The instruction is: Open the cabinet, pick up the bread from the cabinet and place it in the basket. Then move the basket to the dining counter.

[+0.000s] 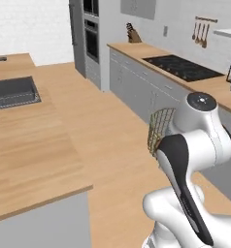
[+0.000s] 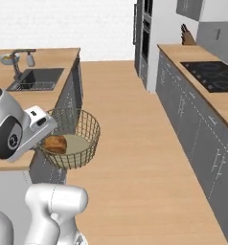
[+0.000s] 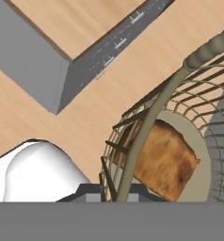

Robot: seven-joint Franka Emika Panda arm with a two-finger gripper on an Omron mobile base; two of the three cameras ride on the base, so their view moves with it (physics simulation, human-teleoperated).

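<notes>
Mid-aisle, the basket (image 2: 73, 139) hangs clear of the floor with the bread (image 2: 55, 143) lying on its pale bottom, carried just beside the grey side of the dining counter (image 1: 35, 160) — the light-wood worktop with the inset sink (image 1: 13, 92). The gripper (image 3: 115, 195) is clenched on the basket's rim, its closed jaws pinching the thick wire hoop at the near edge, as the hand view shows.

The thin wire mesh looks light and fairly stiff, yet held at one point of the rim it is likely to tip and swing; the rim hoop seems the soundest hold, the slender ribs the weakest. The loaf sits loose — it could slide or roll if the basket leans far.

The basket's mouth faces up, tilted slightly toward the aisle in the right base view; being round, it has no long axis. The bread is a blocky chunk whose longer side lies roughly across the basket's bottom, against the wall nearest the gripper.
</notes>
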